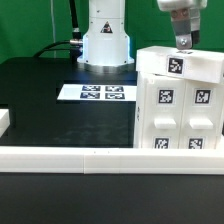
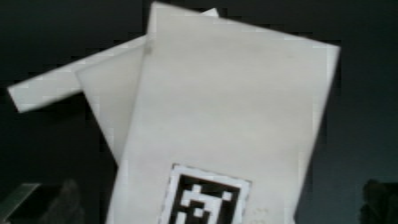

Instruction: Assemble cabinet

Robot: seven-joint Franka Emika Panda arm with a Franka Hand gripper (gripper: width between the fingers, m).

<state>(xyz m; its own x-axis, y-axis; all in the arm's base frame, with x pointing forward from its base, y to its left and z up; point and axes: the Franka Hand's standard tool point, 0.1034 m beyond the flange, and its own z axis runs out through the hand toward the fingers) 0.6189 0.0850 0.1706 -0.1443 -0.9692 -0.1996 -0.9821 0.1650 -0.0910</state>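
Note:
The cabinet (image 1: 178, 105) is a large white boxy body with several black-and-white tags, standing at the exterior view's right on the black table. A tagged white panel (image 1: 180, 63) lies on its top, slightly tilted. My gripper (image 1: 183, 43) hangs straight down just above that top panel. In the wrist view the panel (image 2: 222, 110) and its tag (image 2: 208, 198) fill the middle, with a second white slab (image 2: 71, 85) showing beside it. My dark fingertips (image 2: 57, 203) stand wide apart on either side of the panel and do not touch it. The gripper (image 2: 217, 202) is open.
The marker board (image 1: 103, 92) lies flat on the table in front of the robot's white base (image 1: 105, 40). A long white rail (image 1: 90, 158) runs along the table's front edge. A white piece (image 1: 4, 122) sits at the exterior view's left edge.

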